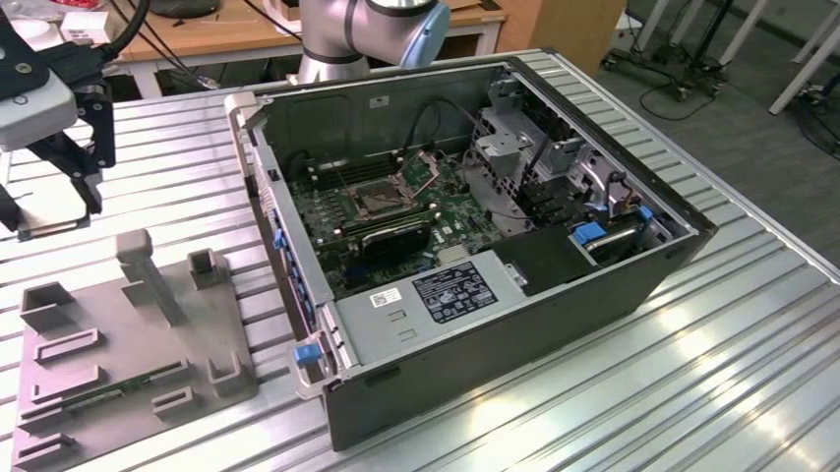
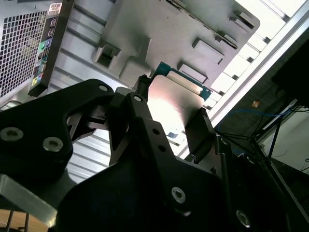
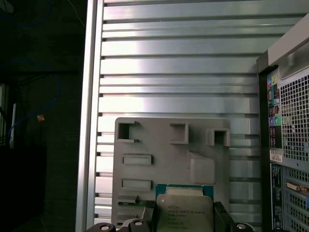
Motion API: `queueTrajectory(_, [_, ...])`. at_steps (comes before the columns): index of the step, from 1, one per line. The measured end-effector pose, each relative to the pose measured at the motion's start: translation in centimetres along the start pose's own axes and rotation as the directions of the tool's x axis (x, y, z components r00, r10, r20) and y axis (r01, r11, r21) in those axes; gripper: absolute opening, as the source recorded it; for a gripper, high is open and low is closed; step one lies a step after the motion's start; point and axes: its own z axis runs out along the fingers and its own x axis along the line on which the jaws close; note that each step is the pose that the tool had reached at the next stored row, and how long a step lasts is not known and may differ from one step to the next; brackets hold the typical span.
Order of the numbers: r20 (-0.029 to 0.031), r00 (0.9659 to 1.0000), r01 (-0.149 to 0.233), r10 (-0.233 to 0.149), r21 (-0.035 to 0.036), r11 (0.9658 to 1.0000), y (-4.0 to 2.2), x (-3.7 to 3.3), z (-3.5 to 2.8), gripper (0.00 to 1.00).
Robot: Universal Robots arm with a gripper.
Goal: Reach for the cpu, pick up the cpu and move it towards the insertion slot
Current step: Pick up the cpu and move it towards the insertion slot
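The cpu (image 3: 183,205), a pale silvery square chip with a green rim, sits between my black fingers (image 3: 221,215) in both wrist views. My gripper (image 1: 53,224) is shut on the cpu (image 2: 174,96) and hangs above the table at the exterior view's far left. It is above and beyond the grey plastic tray (image 1: 132,334). The insertion slot (image 1: 372,201), a silvery frame with a dark centre, lies on the green motherboard inside the open computer case, well to the exterior view's right of my gripper.
The open computer case (image 1: 552,285) fills the middle of the ribbed metal table (image 1: 735,374). A thin green memory stick (image 1: 112,388) lies in the tray, which has upright posts (image 1: 145,270). The table's edge (image 3: 91,121) borders dark floor with cables.
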Motion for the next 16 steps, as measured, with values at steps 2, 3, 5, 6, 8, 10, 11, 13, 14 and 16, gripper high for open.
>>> queueTrajectory(2, [0.0000,1.0000,0.000,0.000,0.0000,1.0000,0.00,-0.12,0.00,0.55])
queueTrajectory(3, [0.0001,1.0000,0.000,0.000,-0.0001,1.0000,0.00,-0.18,0.01,0.55])
queueTrajectory(5, [0.0001,1.0000,0.000,0.000,0.0000,1.0000,0.00,-0.27,0.00,0.55])
queueTrajectory(6, [0.0001,1.0000,0.000,0.000,-0.0001,1.0000,0.00,-0.31,0.01,0.55])
queueTrajectory(8, [0.0001,1.0000,0.000,0.000,0.0000,1.0000,-0.01,-0.39,0.01,0.55])
queueTrajectory(10, [0.0001,1.0000,0.000,0.000,0.0000,1.0000,0.00,-0.45,0.01,0.55])
queueTrajectory(11, [0.0000,1.0000,0.000,0.000,0.0000,1.0000,0.00,-0.47,0.00,0.55])
queueTrajectory(13, [0.0001,1.0000,0.000,0.000,-0.0001,1.0000,0.00,-0.51,0.01,0.55])
queueTrajectory(14, [0.0001,1.0000,0.000,0.000,-0.0001,1.0000,-0.01,-0.53,0.01,0.55])
queueTrajectory(16, [0.0001,1.0000,0.000,0.000,-0.0001,1.0000,0.00,-0.57,0.01,0.55])
